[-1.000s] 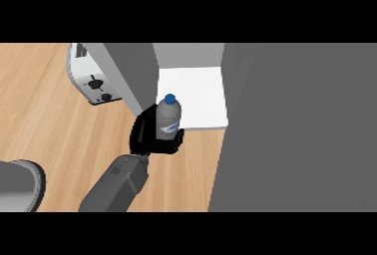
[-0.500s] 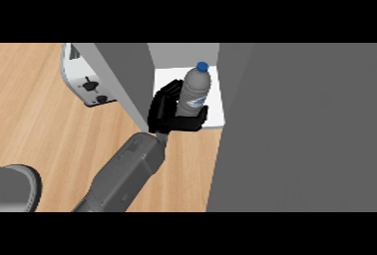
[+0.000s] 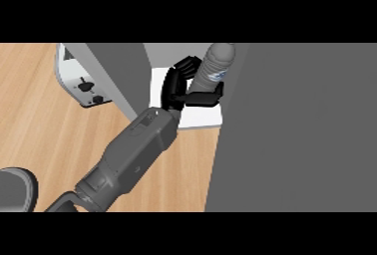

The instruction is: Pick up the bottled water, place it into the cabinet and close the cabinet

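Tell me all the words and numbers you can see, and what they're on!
No text here can be read.
Clear plastic water bottle, held in the black hand: blue marks on its white label, too blurred to read.
Silver toaster: no words or numbers show.

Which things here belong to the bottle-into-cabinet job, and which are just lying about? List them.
Job: clear plastic water bottle with blue label; black left hand curled round it; open grey cabinet with white floor.
Lying about: white boxy appliance with black knobs, at left; dark grey round object, lower left edge.
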You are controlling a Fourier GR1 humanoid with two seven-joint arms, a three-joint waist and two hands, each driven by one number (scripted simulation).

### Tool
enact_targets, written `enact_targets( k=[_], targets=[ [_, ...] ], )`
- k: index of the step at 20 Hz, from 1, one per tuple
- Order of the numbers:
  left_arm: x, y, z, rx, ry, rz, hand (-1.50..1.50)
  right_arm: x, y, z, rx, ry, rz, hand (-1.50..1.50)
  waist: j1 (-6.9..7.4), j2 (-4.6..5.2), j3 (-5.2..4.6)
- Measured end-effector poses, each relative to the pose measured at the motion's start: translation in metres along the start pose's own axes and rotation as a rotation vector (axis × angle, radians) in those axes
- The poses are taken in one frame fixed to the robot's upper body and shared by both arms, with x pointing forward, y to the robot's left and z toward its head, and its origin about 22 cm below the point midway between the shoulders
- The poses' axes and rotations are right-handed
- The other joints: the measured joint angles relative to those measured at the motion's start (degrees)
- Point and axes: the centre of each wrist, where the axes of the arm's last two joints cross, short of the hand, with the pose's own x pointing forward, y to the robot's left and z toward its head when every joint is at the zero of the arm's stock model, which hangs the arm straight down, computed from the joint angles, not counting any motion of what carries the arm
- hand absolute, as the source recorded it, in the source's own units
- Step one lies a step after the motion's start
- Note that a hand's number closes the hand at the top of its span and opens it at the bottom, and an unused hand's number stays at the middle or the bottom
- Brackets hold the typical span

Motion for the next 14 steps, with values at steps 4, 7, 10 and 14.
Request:
enact_targets(
  k=[4, 7, 10, 14],
  targets=[
    [0.003, 0.004, -0.013, 0.043, 0.013, -0.038, 1.5, 0.003, -0.005, 0.002, 0.018, -0.008, -0.015, -1.5, -0.58, 0.33, -0.01],
    [0.0, 0.011, -0.017, 0.086, 0.028, -0.066, 1.5, 0.004, -0.009, 0.002, 0.03, -0.014, -0.021, -1.5, -1.08, 0.65, -0.02],
    [-0.005, 0.018, -0.018, 0.12, 0.045, -0.096, 1.5, 0.004, -0.012, -0.004, 0.036, -0.019, -0.037, -1.5, -1.41, 0.98, -0.04],
    [-0.017, 0.03, -0.012, 0.164, 0.059, -0.142, 1.5, 0.0, -0.012, -0.005, 0.046, -0.02, -0.051, -1.5, -2.23, 1.34, -0.04]
  ],
)
